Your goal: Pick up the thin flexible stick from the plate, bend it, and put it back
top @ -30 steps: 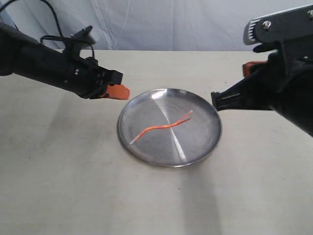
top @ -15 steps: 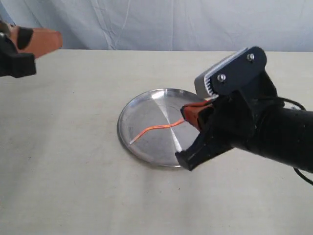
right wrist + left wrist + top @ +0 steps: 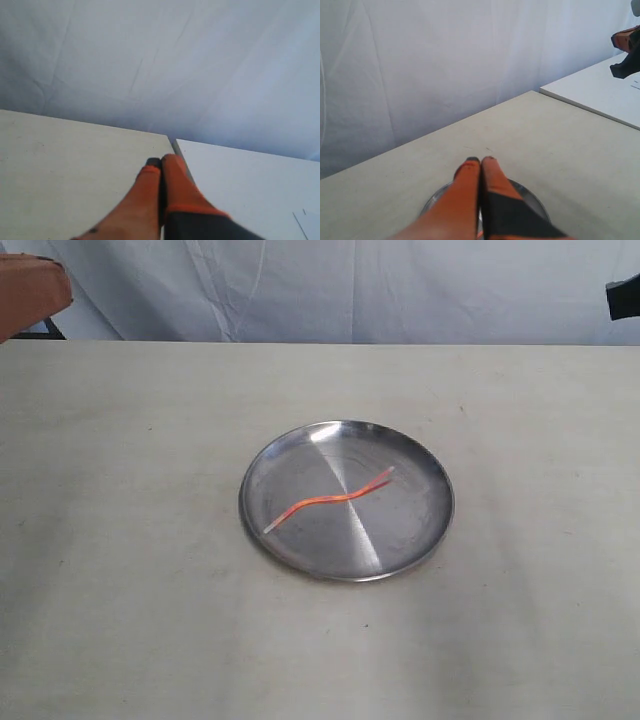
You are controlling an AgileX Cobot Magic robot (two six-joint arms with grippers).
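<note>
Exterior view, stick (image 3: 330,499) inside plate (image 3: 400,525) rim, left tool (image 3: 481,160) pressed together, right tool (image 3: 161,161) likewise

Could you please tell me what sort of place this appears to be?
Probably a robot test bench, not a kitchen: a beige table, a white cloth backdrop, and one steel plate holding only a thin stick.

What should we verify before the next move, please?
1. Stick lies inside the plate: ok.
2. Stick is wavy, not straight: ok.
3. Left gripper shut, holding nothing: ok.
4. Right gripper shut, holding nothing: ok.
5. Both grippers well apart from the plate: ok.
6. Stick free of cracks: cannot tell.
</note>
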